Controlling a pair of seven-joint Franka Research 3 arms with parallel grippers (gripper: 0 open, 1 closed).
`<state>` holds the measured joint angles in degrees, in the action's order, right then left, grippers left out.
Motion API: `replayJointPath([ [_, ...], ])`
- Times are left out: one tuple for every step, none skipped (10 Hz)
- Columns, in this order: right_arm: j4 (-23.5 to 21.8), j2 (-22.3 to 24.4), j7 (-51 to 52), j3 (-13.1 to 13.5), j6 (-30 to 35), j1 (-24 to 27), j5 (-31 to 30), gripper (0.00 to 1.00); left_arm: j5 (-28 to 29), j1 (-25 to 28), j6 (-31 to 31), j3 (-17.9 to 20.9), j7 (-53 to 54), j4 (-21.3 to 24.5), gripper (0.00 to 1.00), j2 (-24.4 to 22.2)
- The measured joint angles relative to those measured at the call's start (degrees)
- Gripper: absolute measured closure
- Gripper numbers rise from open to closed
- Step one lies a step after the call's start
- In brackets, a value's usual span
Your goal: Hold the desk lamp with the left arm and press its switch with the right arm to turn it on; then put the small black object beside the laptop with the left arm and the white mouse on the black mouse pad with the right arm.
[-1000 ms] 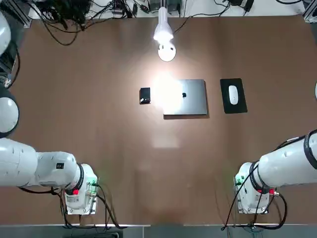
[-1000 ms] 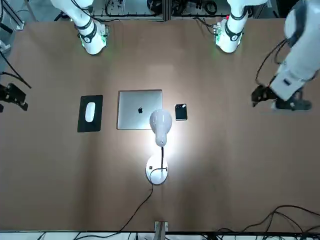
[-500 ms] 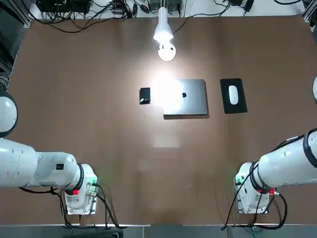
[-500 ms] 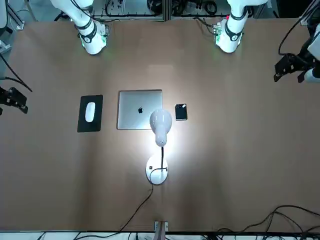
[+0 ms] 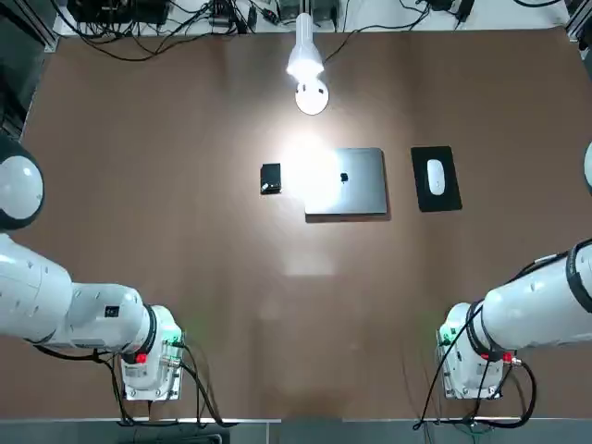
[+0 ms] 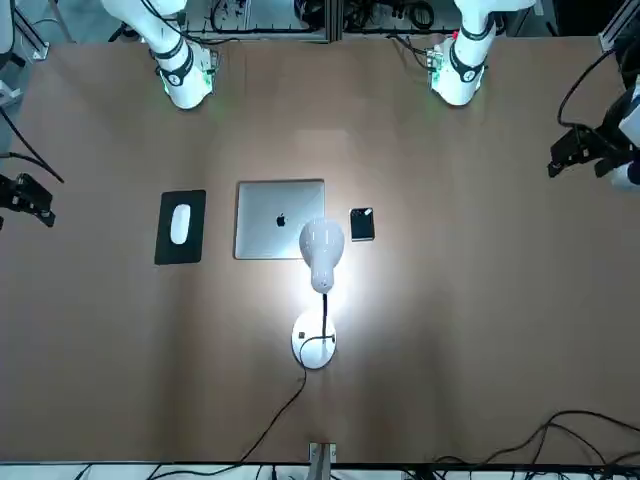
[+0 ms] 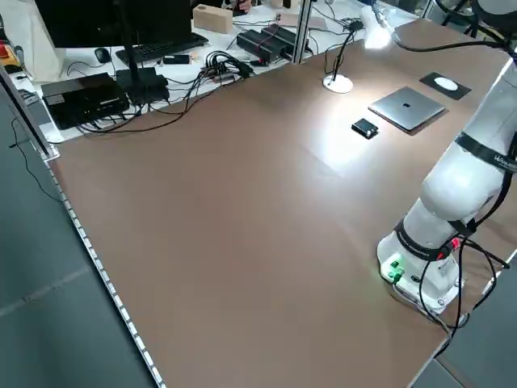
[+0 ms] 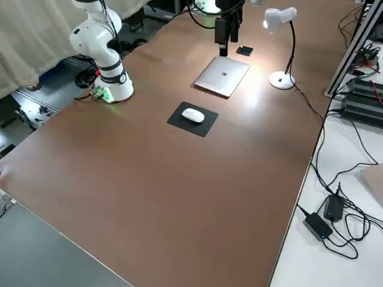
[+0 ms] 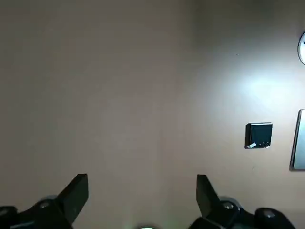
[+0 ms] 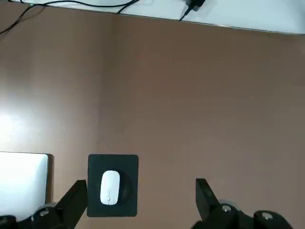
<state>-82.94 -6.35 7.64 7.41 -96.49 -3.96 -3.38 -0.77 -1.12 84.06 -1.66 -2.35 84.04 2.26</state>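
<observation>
The white desk lamp (image 5: 311, 96) stands lit at the far middle of the table, its head (image 6: 322, 245) casting a bright patch on the grey laptop (image 5: 345, 181). Just left of the laptop lies the small black object (image 5: 270, 178), also seen as the black block (image 9: 259, 135). The white mouse (image 5: 435, 177) rests on the black mouse pad (image 5: 447, 202), to the laptop's right. My left gripper (image 9: 141, 191) hangs open and empty high over the table's left edge (image 6: 578, 152). My right gripper (image 10: 140, 195) is open and empty over the right edge (image 6: 25, 195).
Cables and electronics (image 5: 148, 23) crowd the strip behind the table's far edge. The lamp's cord (image 6: 275, 410) trails off that far edge. Both arm bases (image 5: 148, 365) (image 5: 472, 365) stand at the near corners.
My left arm has swung outward, carrying its gripper from over the table to the left edge. The right arm barely moved. Lamp, laptop, block and mouse stayed put.
</observation>
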Motion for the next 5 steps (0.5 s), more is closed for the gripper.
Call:
replayJointPath([
  [0.0, 0.0, 0.0, 0.0, 0.0, 0.1, 0.0, 0.00, 0.0, 0.0, 0.1, 0.0, 0.0, 0.0, 0.00, 0.0],
  [0.0, 0.0, 0.0, 0.0, 0.0, 0.2, 0.0, 0.00, 0.0, 0.0, 0.3, 0.0, 0.0, 0.0, 0.01, 0.0],
  [0.0, 0.0, 0.0, 0.0, 0.0, 0.2, 0.0, 0.00, 0.0, 0.0, 0.5, 0.0, 0.0, 0.0, 0.01, 0.0],
  [0.0, 0.0, 0.0, 0.1, 0.1, 0.2, 0.0, 0.00, 0.0, 0.0, 0.8, 0.0, 0.0, 0.0, 0.01, 0.0],
  [0.0, 0.0, 0.0, 0.1, 0.1, 0.3, 0.0, 0.00, 0.0, 0.0, 0.9, 0.0, 0.0, 0.0, 0.01, 0.0],
])
